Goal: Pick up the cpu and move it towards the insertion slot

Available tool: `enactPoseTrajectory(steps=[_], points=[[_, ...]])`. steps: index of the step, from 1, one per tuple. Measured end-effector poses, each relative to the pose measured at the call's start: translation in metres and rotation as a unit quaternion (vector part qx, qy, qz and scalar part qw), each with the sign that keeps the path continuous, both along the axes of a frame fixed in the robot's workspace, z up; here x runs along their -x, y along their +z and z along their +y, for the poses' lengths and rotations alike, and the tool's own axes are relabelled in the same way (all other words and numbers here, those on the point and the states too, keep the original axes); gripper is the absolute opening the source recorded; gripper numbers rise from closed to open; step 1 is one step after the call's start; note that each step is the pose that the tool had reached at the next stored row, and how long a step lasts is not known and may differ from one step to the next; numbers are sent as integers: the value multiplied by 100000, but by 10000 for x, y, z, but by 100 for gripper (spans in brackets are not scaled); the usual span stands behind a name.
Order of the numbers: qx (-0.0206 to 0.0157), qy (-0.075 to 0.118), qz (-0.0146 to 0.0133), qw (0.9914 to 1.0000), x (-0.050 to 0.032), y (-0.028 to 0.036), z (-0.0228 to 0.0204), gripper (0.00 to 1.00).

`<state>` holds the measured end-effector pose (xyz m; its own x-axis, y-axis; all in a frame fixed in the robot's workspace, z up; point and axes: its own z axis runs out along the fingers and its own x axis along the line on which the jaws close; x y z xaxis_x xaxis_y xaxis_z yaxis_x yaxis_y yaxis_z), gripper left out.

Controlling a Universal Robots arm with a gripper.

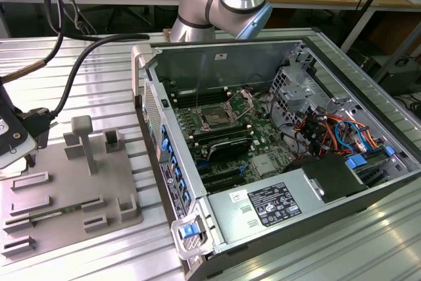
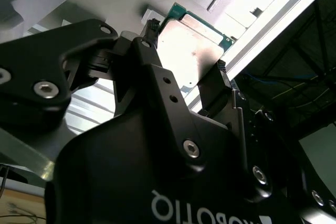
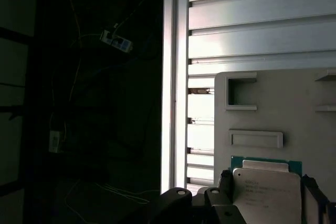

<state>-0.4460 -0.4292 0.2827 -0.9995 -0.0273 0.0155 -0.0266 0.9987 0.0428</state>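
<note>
The cpu (image 2: pixel 191 45) is a flat square chip with a pale metal face and a green rim, seen in both wrist views. It sits between the two black fingers (image 2: pixel 220 74) of my gripper (image 2: pixel 186 48), which press on its opposite edges. In the first wrist view the cpu (image 3: pixel 265 190) lies over the grey fixture plate (image 3: pixel 273 98); it is lifted off it. In the exterior view my gripper (image 1: pixel 26 153) is at the far left, over the plate's (image 1: pixel 72 189) left end. The insertion slot (image 1: pixel 216 115) lies inside the open computer case, near the exterior view's middle.
The open computer case (image 1: pixel 276 162) stands in the middle, its tall side wall (image 1: pixel 152 129) between the plate and the motherboard. The fixture plate carries raised grey blocks (image 1: pixel 82 139). A black cable (image 1: pixel 85 64) trails to the wrist. The table's edge rail (image 3: pixel 176 77) runs beside the plate.
</note>
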Motion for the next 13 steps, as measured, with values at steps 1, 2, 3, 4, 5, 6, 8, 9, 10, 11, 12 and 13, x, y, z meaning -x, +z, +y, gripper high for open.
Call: enactPoseTrajectory(steps=[1,2,3,4,5,6,8,9,10,11,12,13], points=[[-32,1,-5,100000,0,0,0,55],[-69,-1,-3,100000,-1,0,0,55],[-90,-1,0,100000,0,0,0,55],[-94,1,4,100000,0,0,0,55],[-99,2,0,100000,0,0,0,55],[-98,1,-1,100000,0,0,0,55],[-145,-2,14,100000,0,0,0,55],[-203,-10,11,100000,0,0,0,55],[-205,-38,14,100000,0,0,0,55],[-209,-39,13,100000,0,0,0,55],[-207,-42,13,100000,0,0,0,55],[-207,-41,13,100000,0,0,0,55]])
